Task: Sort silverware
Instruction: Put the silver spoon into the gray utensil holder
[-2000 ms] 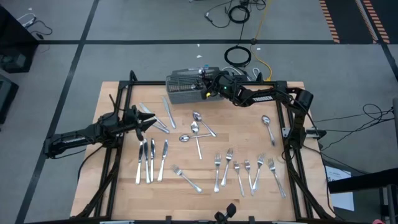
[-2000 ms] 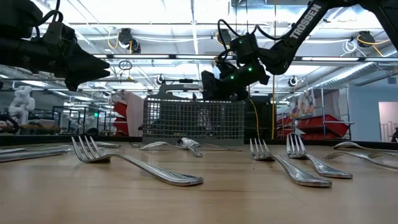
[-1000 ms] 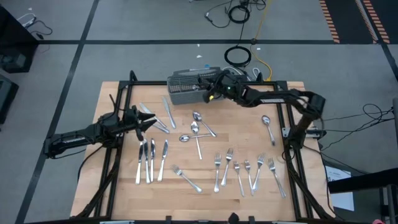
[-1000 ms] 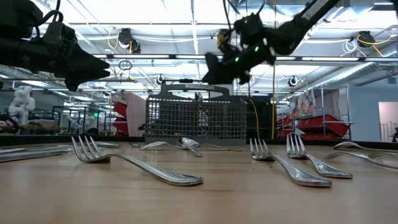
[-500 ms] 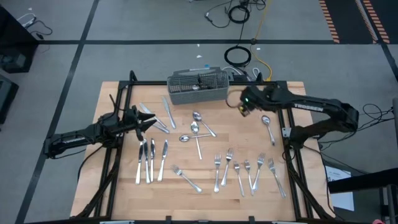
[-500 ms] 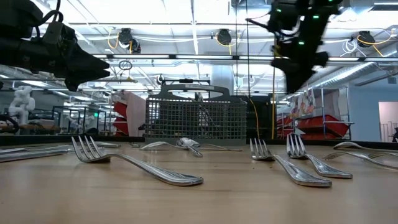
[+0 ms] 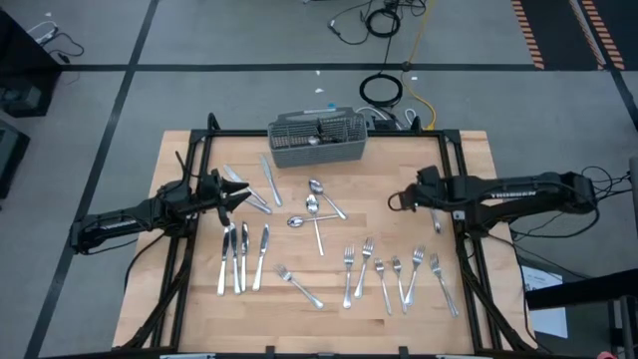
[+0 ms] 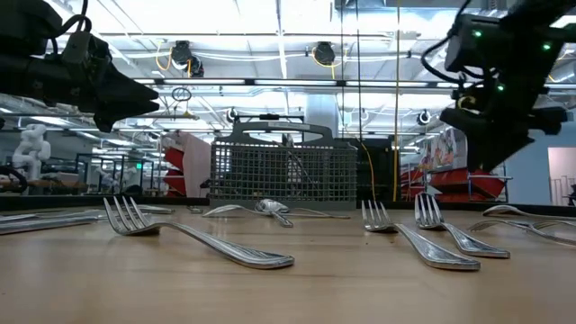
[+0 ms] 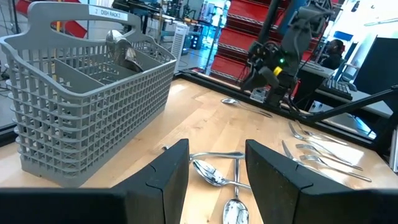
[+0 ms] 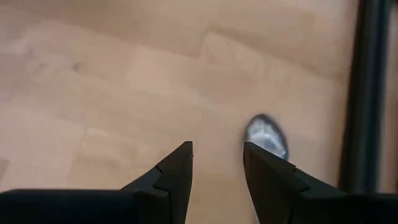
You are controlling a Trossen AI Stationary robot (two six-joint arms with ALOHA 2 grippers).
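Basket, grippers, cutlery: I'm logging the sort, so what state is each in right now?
Basket: upright at the table's far edge, a few pieces inside.
Left gripper: open, empty, held above the table's left side.
Right gripper: open, empty, above a lone spoon.
Knives: flat on the table.
Forks: flat on the table.
Middle spoons: flat, overlapping.
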